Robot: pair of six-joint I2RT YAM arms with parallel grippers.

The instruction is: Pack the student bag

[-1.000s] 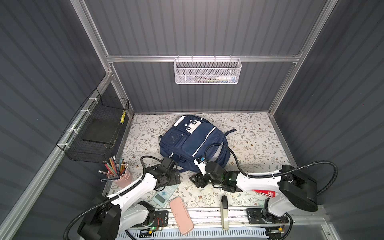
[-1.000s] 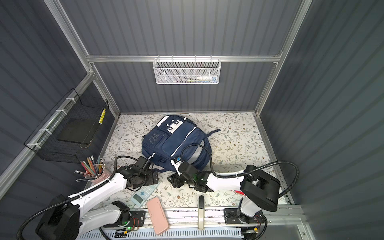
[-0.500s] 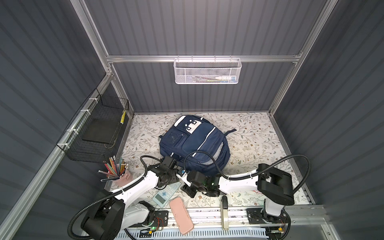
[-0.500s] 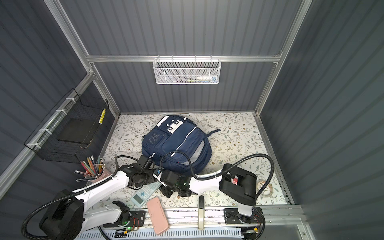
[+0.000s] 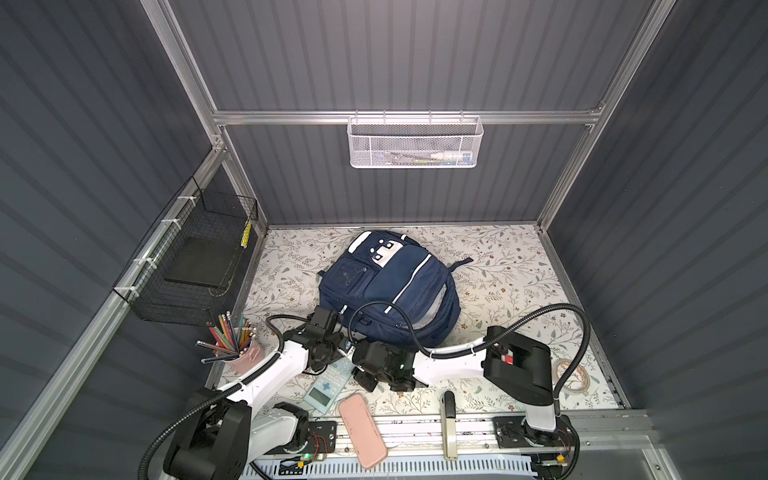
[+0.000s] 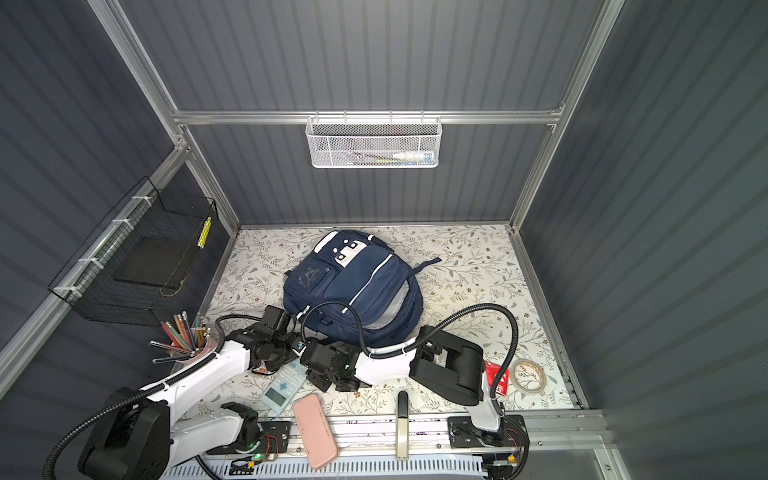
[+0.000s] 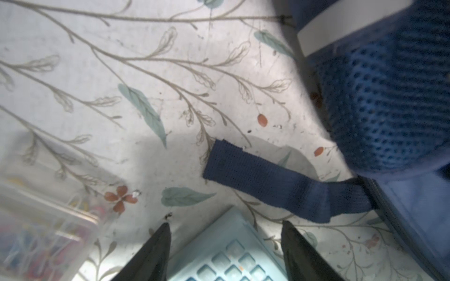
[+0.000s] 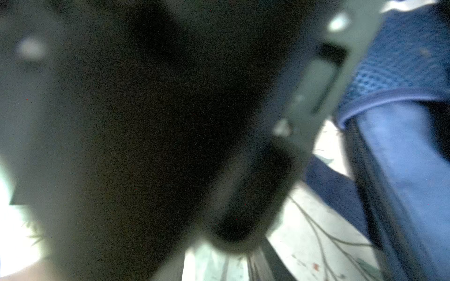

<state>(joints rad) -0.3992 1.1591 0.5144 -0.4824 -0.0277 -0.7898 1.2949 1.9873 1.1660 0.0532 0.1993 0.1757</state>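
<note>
The student bag (image 5: 395, 286) (image 6: 357, 286), navy with white stripes, lies flat in the middle of the floral table. A light blue calculator (image 5: 326, 386) (image 6: 282, 386) lies in front of it. My left gripper (image 5: 338, 355) stands over the calculator's far corner. In the left wrist view that corner (image 7: 226, 255) fills the gap of the left gripper (image 7: 225, 225) and its two edges meet both fingers. A bag strap (image 7: 263, 180) lies just beyond. My right gripper (image 5: 358, 368) is close against the left one. The right wrist view is mostly blocked by a dark blur, with the bag (image 8: 401, 158) at its side.
A pink case (image 5: 362, 430) and a black-and-cream tool (image 5: 448, 419) lie on the front edge. A cup of pencils (image 5: 243, 357) stands front left. A clear box of coloured clips (image 7: 36, 231) sits beside the left gripper. A tape roll (image 5: 575, 376) lies front right. Wire baskets (image 5: 195, 266) (image 5: 415, 141) hang on the walls.
The right arm has swung left along the front of the bag until its gripper is beside the left one. Both grippers' jaws have narrowed. The left gripper has settled over the calculator's corner.
</note>
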